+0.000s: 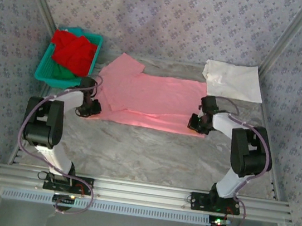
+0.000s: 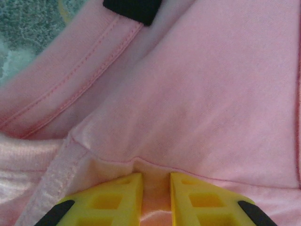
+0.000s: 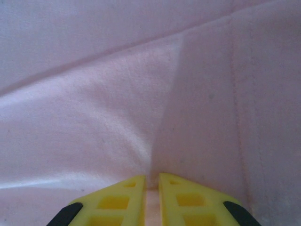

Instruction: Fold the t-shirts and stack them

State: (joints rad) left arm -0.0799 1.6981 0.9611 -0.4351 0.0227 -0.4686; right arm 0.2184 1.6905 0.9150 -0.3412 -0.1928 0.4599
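A light pink t-shirt (image 1: 152, 101) lies spread flat across the middle of the table, with one sleeve folded over at its left end. My left gripper (image 1: 89, 107) sits at the shirt's near left corner. In the left wrist view its yellow fingers (image 2: 117, 197) straddle a fold of the pink cloth (image 2: 197, 94) at the gripper (image 2: 156, 188). My right gripper (image 1: 196, 124) is at the near right corner, shut on a ridge of the same cloth (image 3: 117, 108) at the gripper (image 3: 152, 188). A white t-shirt (image 1: 233, 81) lies folded at the back right.
A teal basket (image 1: 43, 70) at the back left holds a red shirt (image 1: 74, 50) over a green one (image 1: 62, 72). Patterned walls close in the back and both sides. Bare marbled tabletop (image 1: 145, 151) stretches between the shirt and the arm bases.
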